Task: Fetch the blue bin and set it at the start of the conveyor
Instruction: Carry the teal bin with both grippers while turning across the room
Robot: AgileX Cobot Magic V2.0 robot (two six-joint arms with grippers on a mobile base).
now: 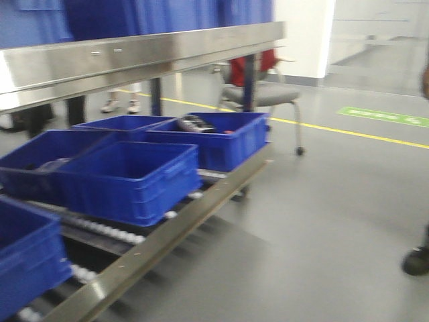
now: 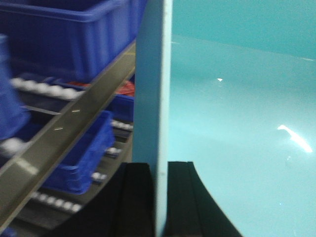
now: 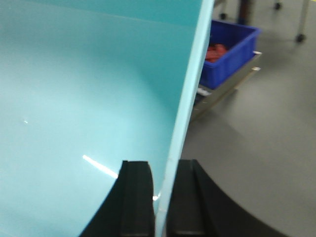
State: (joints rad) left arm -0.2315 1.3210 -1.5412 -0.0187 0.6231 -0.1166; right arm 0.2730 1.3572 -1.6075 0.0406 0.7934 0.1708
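The blue bin, a pale aqua tub, fills both wrist views. In the left wrist view its inside [image 2: 237, 113] spreads to the right and its left wall rises edge-on. My left gripper [image 2: 161, 197] is shut on that wall, one black finger [image 2: 138, 197] outside and one inside. In the right wrist view the tub's inside [image 3: 89, 98] spreads to the left, and my right gripper [image 3: 162, 197] is shut on its right wall, fingers [image 3: 136, 197] on either side. The tub and both grippers are out of the front view. The conveyor start is out of view.
A steel roller rack [image 1: 154, 241] holds several deep royal-blue ribbed bins [image 1: 127, 178] under a steel shelf rail [image 1: 134, 57]. A grey chair [image 1: 265, 94] stands behind it. Grey floor with a yellow line [image 1: 348, 131] opens to the right; a person's shoe [image 1: 417, 260] is at the right edge.
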